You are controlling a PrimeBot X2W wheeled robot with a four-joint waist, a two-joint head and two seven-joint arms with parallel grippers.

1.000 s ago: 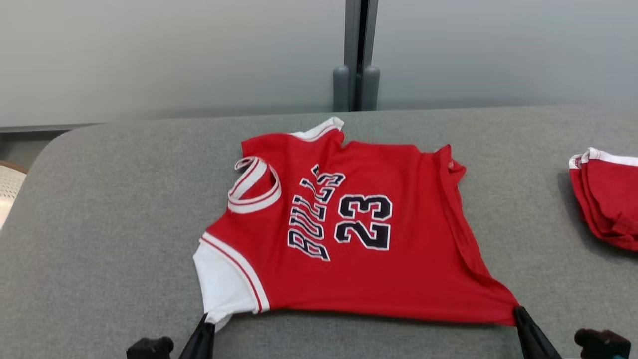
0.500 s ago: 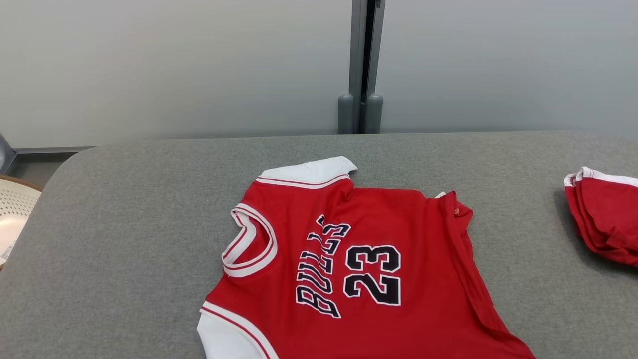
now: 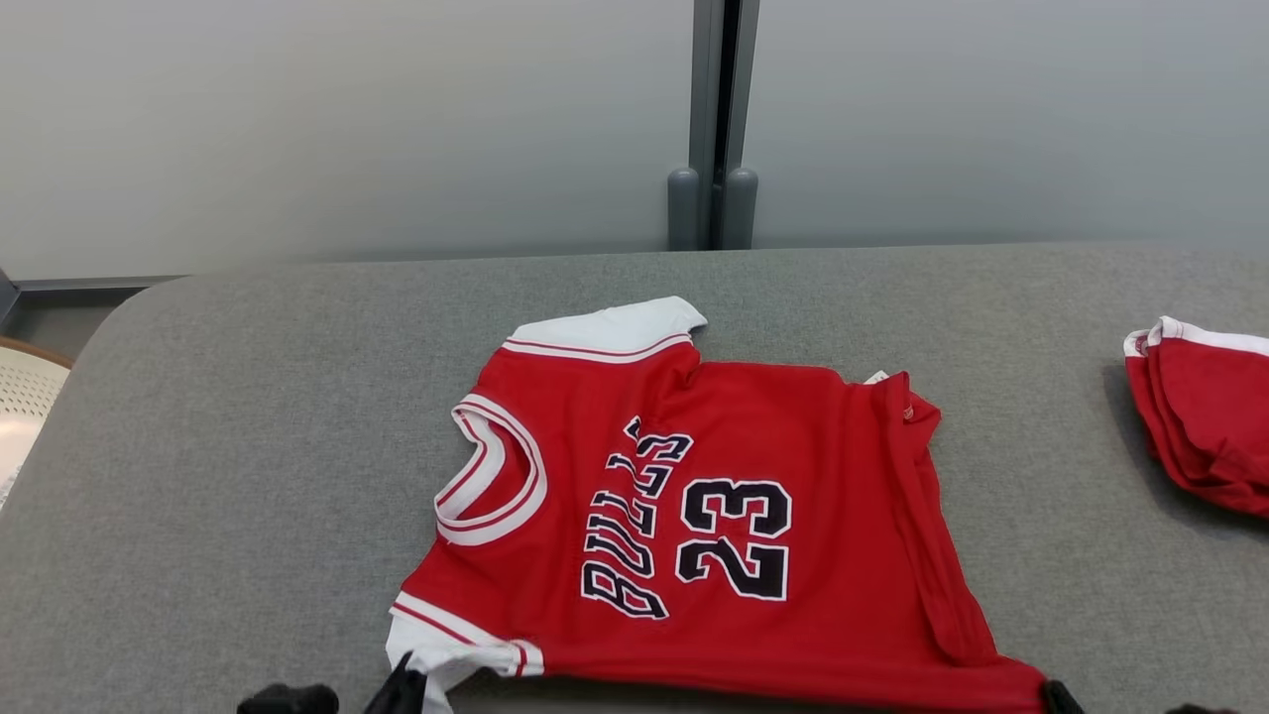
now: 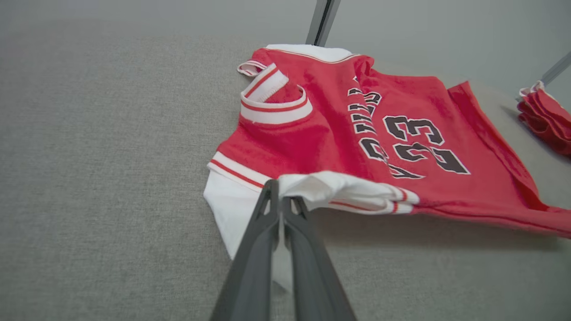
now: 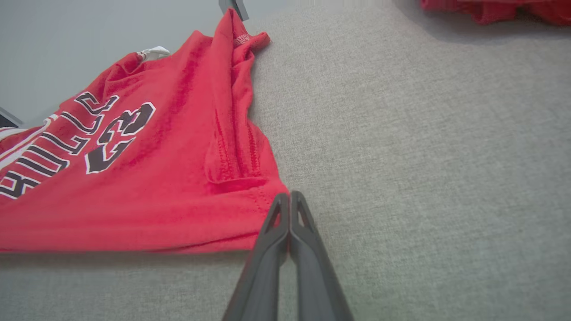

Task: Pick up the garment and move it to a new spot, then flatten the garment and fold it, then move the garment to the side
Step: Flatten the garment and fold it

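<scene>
On grey table (image 3: 248,416), Bulls jersey (image 3: 843,476): left gripper (image 4: 280,196) nips white sleeve, right gripper (image 5: 290,198) hem corner (both closed tight, near edge lifted).

Before you, a grey cloth-covered table (image 3: 248,397) carries a folded red-and-white bundle (image 3: 1205,416) at its right edge, with a white perforated basket (image 3: 25,402) off its left.

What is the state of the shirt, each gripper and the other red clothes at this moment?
Shirt: lying front up on the table, near edge lifted, one side folded over.
Left gripper: shut on the shirt's white sleeve.
Right gripper: shut on the shirt's red corner.
Red clothes: folded pile, apart from the shirt.
</scene>
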